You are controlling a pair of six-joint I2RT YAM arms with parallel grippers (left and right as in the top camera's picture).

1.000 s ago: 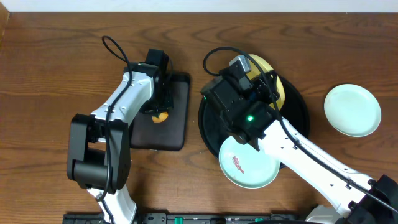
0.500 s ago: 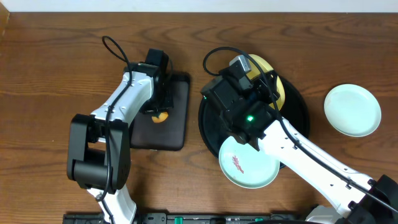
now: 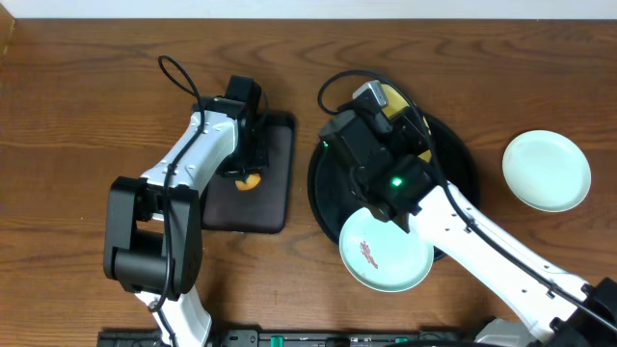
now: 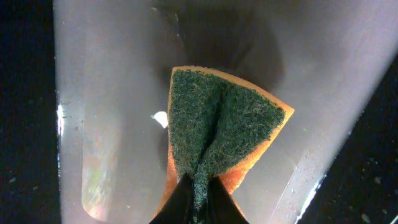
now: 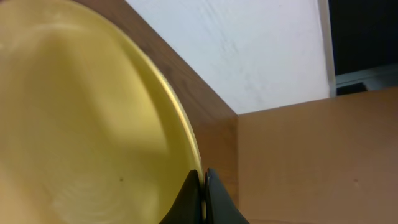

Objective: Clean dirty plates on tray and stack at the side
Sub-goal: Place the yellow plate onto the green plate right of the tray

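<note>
Nearest item: one pale turquoise plate (image 3: 386, 253), a reddish-brown smear on its face, lying across the near rim of the round black tray (image 3: 463, 169), part over it and part beyond. Held above the tray: the yellow plate (image 5: 81, 124), mostly hidden under the right arm from overhead. Right tool (image 5: 204, 186): fingers pressed together on the yellow plate's rim, pinching it. The wrist view shows the plate tipped up, with the tabletop's far edge and the wall behind it. The face shown there carries no smear that can be made out. To the left, well apart from the round tray: a smaller rectangular tray (image 3: 275, 207), holding nothing but the sponge (image 4: 217, 130), orange with a green scouring face. Left tool (image 4: 196, 193): clamped on the sponge's folded end, held over that tray. Far right, on the bare tabletop (image 3: 77, 96): one turquoise plate (image 3: 546, 171), clean-looking, the start of the stack. Step in hand, as judged: the yellow plate is gripped for stacking, one plate done, the smeared one waiting. Next move calls for setting the yellow plate on the side plate.
</note>
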